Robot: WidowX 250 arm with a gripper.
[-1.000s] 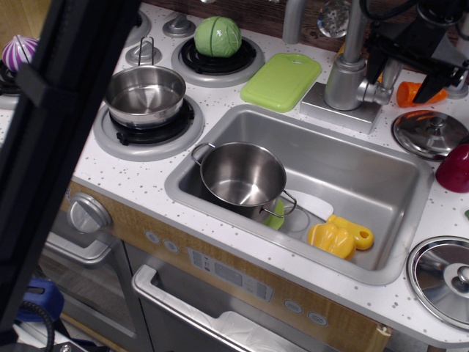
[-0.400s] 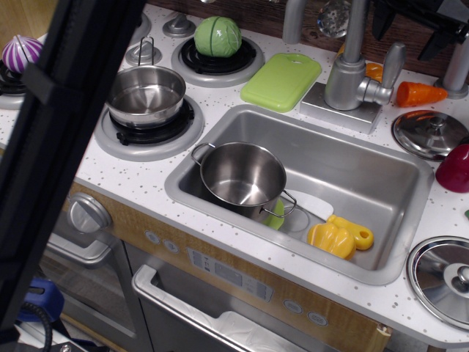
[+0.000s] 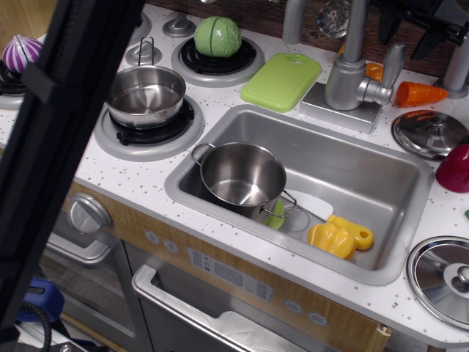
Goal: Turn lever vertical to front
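The lever (image 3: 393,64) is a small flat silver paddle on a short stub at the right side of the tap's cylindrical body (image 3: 346,82). It stands upright, leaning slightly right. The thin spout pipe (image 3: 355,29) rises from the body. My gripper (image 3: 407,35) is black and sits at the top right edge, just above the lever and apart from it. Its two fingers (image 3: 387,28) point down, spread open, with nothing between them. Most of the gripper is cut off by the frame edge.
The sink (image 3: 381,176) holds a steel pot (image 3: 242,176) and a yellow toy (image 3: 338,237). A green cutting board (image 3: 281,79) lies left of the tap. An orange carrot (image 3: 419,93), two lids (image 3: 429,132) and a red object (image 3: 456,167) sit to the right. A black bar (image 3: 66,110) blocks the left.
One second ago my gripper was low, around the lever beside the tap. It has since lifted up and away, leaving the lever standing upright and free.
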